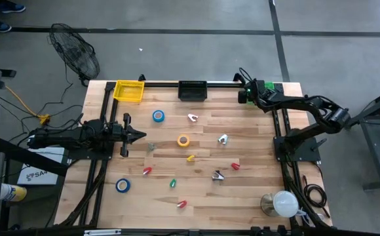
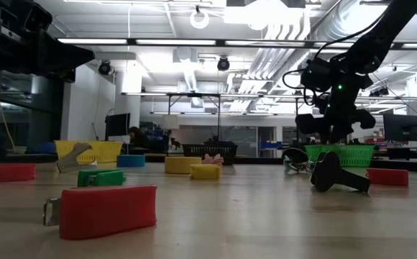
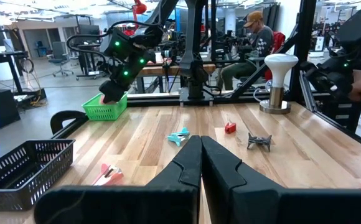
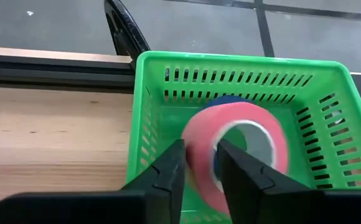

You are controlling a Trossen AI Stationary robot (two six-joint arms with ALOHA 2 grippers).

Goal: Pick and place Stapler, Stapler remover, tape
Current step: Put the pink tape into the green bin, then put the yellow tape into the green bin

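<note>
Three tape rolls lie out on the table point(image 1: 255, 196): blue point(image 1: 158, 116), yellow point(image 1: 184, 140), and another blue point(image 1: 123, 185), among small scattered staplers and removers. Right claw point(image 4: 199, 165) hangs over the green basket point(image 4: 149, 124), fingers slightly parted around the wall of a pink tape roll point(image 4: 255, 134). Left claw point(image 3: 200, 155) waits at the table's left side, closed and empty.

A black floor fan point(image 1: 76, 51) stands on the grey floor at about eleven o'clock from the wooden bench point(image 1: 242, 196). A white-domed lamp point(image 1: 284, 204) sits at the bench's five o'clock corner. In the left wrist view, a seated person point(image 3: 253, 43) in a cap shows beyond.
</note>
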